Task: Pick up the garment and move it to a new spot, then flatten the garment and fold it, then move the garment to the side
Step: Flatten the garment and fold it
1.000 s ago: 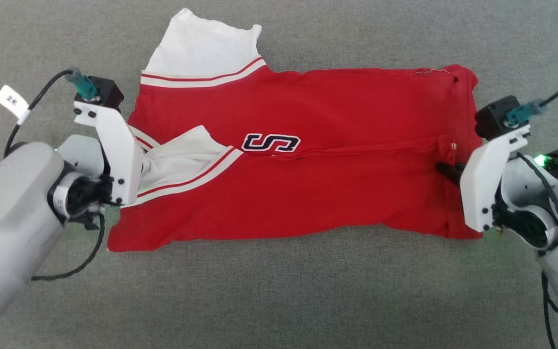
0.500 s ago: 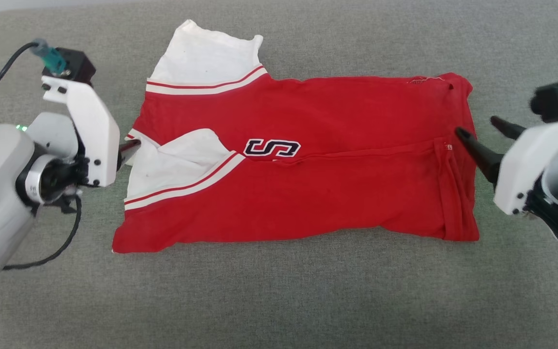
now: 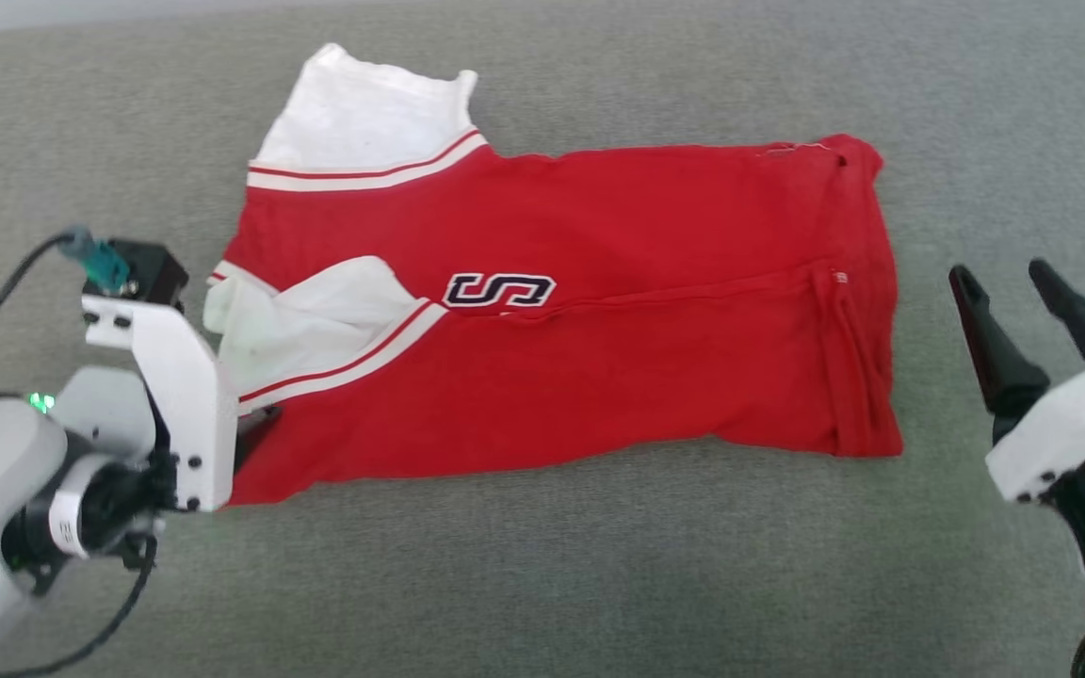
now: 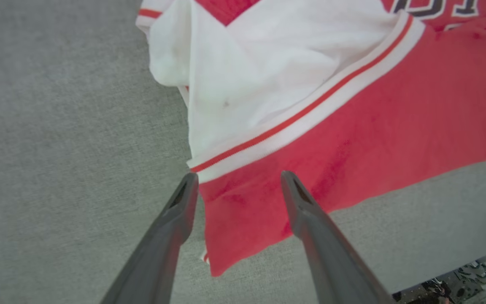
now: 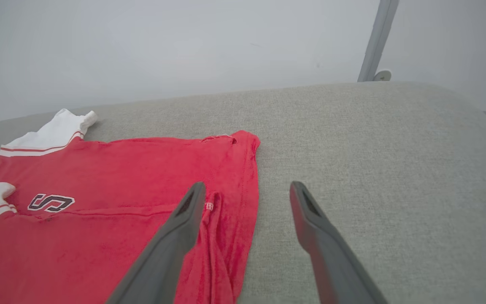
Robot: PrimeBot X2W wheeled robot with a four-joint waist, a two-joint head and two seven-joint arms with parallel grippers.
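- The garment lies folded lengthwise on the grey padded surface, with one white sleeve laid on top.
- The left gripper has its fingers spread and holds nothing; it is at the near-left corner, probably to take it for the next fold.
- The right gripper, fingers also apart and empty, hovers near the hem end.

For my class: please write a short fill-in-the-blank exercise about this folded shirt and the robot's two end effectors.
The garment is mostly ____ in colour. Its sleeves are ____ with striped trim. The single letter showing on it is ____. The left end effector and the right end effector both stand ____, holding nothing.
Missing words: red; white; S; open.
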